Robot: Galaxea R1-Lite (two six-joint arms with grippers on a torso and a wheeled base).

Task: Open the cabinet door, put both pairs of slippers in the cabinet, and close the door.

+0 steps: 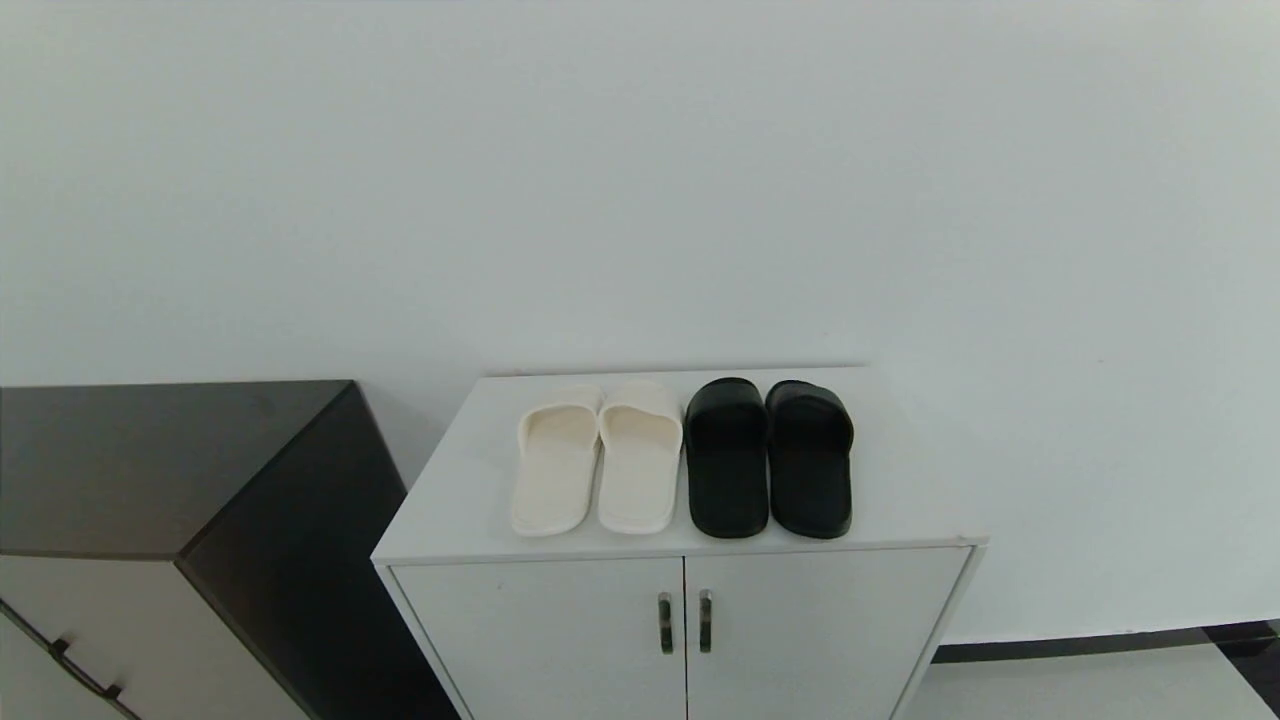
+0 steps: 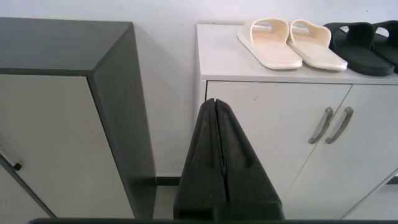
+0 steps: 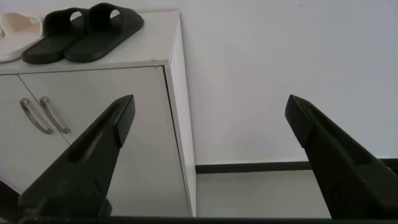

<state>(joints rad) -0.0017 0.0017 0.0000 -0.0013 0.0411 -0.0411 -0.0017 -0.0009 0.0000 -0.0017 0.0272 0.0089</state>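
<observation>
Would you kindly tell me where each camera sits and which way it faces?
Head view: on the head, looking forward and down at the white cabinet topped with white slippers and black slippers.
Left wrist view: on the left wrist, facing the cabinet front past the shut left hand, dark cabinet beside.
Right wrist view: on the right wrist, facing the cabinet's right edge, framed by the open right hand.
Shared: all show the door handles and black slippers.
</observation>
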